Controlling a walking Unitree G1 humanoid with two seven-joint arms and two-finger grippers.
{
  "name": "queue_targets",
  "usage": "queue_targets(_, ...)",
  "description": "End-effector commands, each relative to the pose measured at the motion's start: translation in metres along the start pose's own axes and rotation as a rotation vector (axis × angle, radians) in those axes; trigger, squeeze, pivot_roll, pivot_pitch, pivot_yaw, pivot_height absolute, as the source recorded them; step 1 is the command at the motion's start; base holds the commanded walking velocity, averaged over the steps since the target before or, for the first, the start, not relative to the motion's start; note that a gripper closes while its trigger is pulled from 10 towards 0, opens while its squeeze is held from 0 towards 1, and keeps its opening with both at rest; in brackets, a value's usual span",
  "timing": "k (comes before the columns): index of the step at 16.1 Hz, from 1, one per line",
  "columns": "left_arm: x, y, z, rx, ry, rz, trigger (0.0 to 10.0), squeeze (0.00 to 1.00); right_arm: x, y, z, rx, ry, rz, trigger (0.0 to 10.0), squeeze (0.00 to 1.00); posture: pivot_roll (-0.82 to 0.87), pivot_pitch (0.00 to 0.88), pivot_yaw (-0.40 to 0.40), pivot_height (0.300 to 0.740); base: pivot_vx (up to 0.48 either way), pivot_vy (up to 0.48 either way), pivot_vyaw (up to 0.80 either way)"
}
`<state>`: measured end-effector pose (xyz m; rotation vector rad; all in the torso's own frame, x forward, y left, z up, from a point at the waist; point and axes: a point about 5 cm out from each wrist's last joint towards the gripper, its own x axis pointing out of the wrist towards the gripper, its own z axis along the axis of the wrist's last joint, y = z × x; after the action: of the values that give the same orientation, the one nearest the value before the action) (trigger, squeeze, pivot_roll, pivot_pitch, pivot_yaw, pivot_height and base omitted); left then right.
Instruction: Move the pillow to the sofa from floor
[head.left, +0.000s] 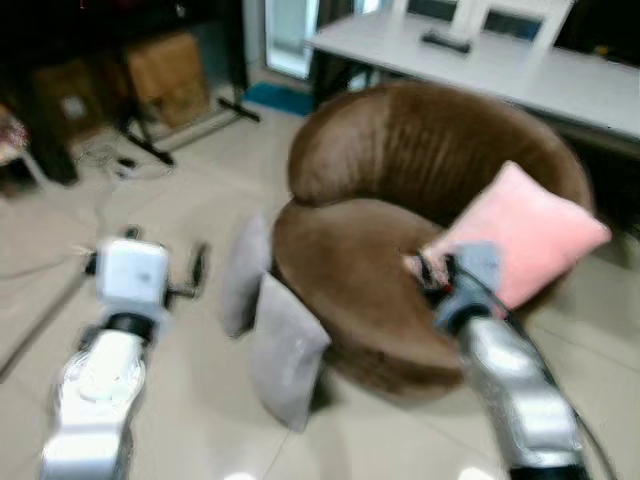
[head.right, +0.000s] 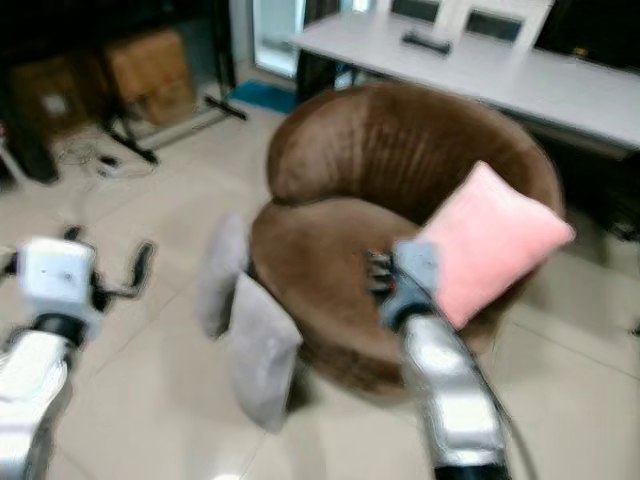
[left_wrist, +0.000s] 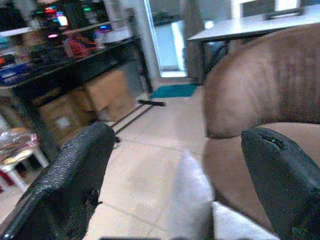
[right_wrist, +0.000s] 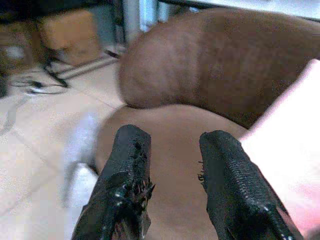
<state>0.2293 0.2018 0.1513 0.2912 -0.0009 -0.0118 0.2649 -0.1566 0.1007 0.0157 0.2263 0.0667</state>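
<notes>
Resting pink pillow (head.left: 525, 235) on brown sofa (head.left: 400, 190); right tool (right_wrist: 170, 165) empty beside it

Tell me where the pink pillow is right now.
In the head views the pink pillow leans on the right side of the round brown sofa, against its backrest, just beyond the right end effector.

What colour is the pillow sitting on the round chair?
Pink: the soft square pillow leans on the round brown sofa chair, clearest in the left eye view.
</notes>
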Motion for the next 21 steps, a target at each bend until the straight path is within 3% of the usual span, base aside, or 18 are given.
queue_targets(1,-0.001,0.006,0.002,0.016,-0.006,0.009,10.0,0.0,0.002,0.009,0.007,-0.002,-0.035,0.025,10.0,0.0,0.16,0.0,-0.039,0.735,0.341,0.0,0.0)
queue_targets(7,-0.002,0.005,0.002,0.018,-0.009,-0.002,10.0,0.0,0.001,0.019,0.006,-0.077,-0.034,0.102,10.0,0.0,0.16,0.0,-0.048,0.735,0.341,0.0,0.67)
queue_targets(10,-0.002,0.004,0.001,0.018,-0.009,0.001,10.0,0.0,0.002,0.016,0.007,-0.002,-0.037,0.075,10.0,0.0,0.16,0.0,-0.052,0.735,0.338,0.0,0.27)
queue_targets(18,-0.003,0.003,0.001,0.016,-0.008,0.012,10.0,0.0,0.003,0.015,0.008,-0.011,-0.042,0.103,10.0,0.0,0.15,0.0,-0.066,0.735,0.316,0.0,0.0)
queue_targets(21,-0.003,0.004,0.0,0.008,-0.018,0.026,10.0,0.0,0.003,0.014,0.006,0.052,-0.033,0.098,10.0,0.0,0.15,0.0,-0.067,0.725,0.099,0.0,0.0)
